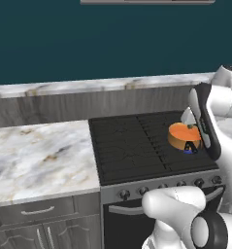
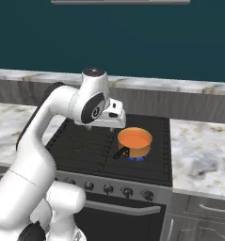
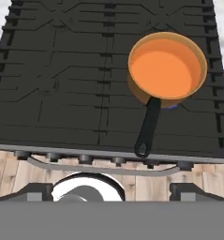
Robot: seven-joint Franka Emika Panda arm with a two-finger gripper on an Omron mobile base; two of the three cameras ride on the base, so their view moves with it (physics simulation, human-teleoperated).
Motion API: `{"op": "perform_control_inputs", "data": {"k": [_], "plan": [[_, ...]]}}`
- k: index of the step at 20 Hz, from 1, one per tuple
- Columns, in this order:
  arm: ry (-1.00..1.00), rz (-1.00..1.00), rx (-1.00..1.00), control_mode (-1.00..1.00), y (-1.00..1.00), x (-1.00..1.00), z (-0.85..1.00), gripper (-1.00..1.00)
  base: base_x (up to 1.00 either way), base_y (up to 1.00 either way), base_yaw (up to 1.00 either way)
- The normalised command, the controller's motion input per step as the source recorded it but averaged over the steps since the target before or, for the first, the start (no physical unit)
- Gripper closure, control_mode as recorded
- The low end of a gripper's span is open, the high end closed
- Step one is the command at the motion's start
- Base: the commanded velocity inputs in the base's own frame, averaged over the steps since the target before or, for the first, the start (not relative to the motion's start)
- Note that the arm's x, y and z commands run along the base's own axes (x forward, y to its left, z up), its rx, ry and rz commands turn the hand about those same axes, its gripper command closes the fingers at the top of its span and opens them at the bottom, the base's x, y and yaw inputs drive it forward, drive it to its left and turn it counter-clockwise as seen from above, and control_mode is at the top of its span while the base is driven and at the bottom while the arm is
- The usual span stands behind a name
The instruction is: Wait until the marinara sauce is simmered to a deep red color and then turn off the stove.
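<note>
My two-finger pincer [image 3: 111, 190] hangs above the wide black gas stove [image 3: 62, 84], fingers spread wide apart — gripping nothing. The smooth orange marinara sauce [image 3: 165, 68] fills a small round copper pot [image 2: 135, 141] on the right-front burner — blue flame beneath.

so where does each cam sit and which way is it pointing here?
Left base view: behind the arm on its left, facing forward and down at the stove and marble counter; white arm links rise at lower right, partly covering the pot.
Right base view: behind on the right, facing the same stove; the arm rises at lower left, its hand above the grates beside the pot.
Hand view: on the hand, looking down over the cooktop; open gripper tips at the bottom.
Shared: all three show the marinara sauce, orange.
</note>
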Motion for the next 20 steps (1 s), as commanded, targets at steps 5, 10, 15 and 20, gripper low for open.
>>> {"op": "perform_control_inputs", "data": {"k": [5, 10, 15, 20], "plan": [[-0.09, 0.0, 0.05, -1.0, -0.82, -0.28, -0.06, -1.0, 0.0, 0.0, 0.0], [-0.08, 0.0, 0.06, -1.0, -0.81, -0.16, -0.12, -1.0, 0.0, 0.0, 0.0], [-0.2, 0.0, 0.03, -1.0, -0.68, -0.01, -0.37, -1.0, 0.0, 0.0, 0.0], [-0.23, 0.0, 0.06, -1.0, -0.38, 0.0, -0.42, -1.0, 0.0, 0.0, 0.0]]}}
